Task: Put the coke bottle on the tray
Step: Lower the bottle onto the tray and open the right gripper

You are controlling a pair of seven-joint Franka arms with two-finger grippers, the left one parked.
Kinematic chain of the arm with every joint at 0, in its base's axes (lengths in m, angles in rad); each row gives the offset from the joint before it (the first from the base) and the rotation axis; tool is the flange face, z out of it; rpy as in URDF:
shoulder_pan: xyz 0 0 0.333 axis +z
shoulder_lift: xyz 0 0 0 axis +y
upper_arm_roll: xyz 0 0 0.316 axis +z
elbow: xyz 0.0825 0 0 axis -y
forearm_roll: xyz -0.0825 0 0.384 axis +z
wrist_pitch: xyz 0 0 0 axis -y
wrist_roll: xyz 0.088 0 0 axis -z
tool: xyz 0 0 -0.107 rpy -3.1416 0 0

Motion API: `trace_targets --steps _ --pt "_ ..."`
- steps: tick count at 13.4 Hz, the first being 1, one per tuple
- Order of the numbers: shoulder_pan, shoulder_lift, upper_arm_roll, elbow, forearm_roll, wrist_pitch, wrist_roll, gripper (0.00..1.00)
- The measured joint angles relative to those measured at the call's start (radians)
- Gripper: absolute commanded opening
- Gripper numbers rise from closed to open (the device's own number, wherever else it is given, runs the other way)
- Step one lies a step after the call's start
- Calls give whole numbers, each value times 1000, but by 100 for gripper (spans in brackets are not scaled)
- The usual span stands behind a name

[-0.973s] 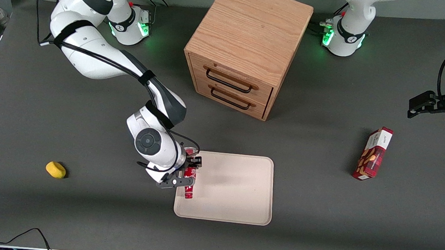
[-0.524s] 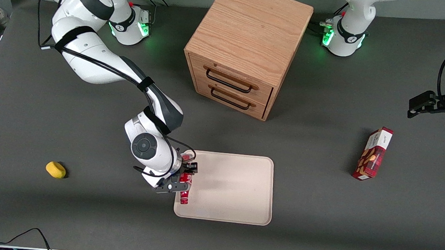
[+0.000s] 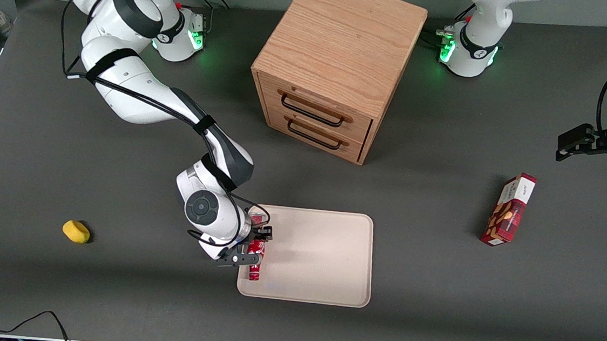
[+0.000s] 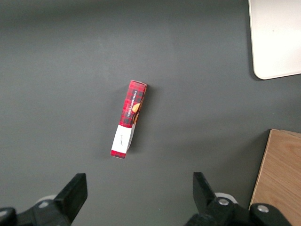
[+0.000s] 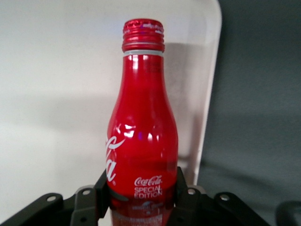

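Observation:
The coke bottle [image 3: 255,256], slim and red with white lettering and a red cap, is held in my right gripper [image 3: 252,246] over the end of the beige tray [image 3: 318,258] that lies toward the working arm. Its cap points toward the front camera. In the right wrist view the bottle [image 5: 142,136] fills the middle, the gripper [image 5: 141,195] shut on its lower body, with the tray [image 5: 56,94] under it and the tray's rim close beside it.
A wooden two-drawer cabinet [image 3: 333,64] stands farther from the front camera than the tray. A red snack box [image 3: 509,210] lies toward the parked arm's end; it also shows in the left wrist view [image 4: 128,125]. A yellow lemon [image 3: 76,231] lies toward the working arm's end.
The gripper with the bottle shifted a little toward the working arm's end and nearer the front camera, then came back slightly over the tray's end. The grip stays shut on the bottle.

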Motion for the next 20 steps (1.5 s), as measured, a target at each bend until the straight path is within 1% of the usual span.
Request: trace_targets --steps 1,2,20 --pt "5 4 0 1 0 7 5 81" --pt "8 4 0 3 0 7 8 100" --pt "11 6 -16 11 -12 8 10 100"
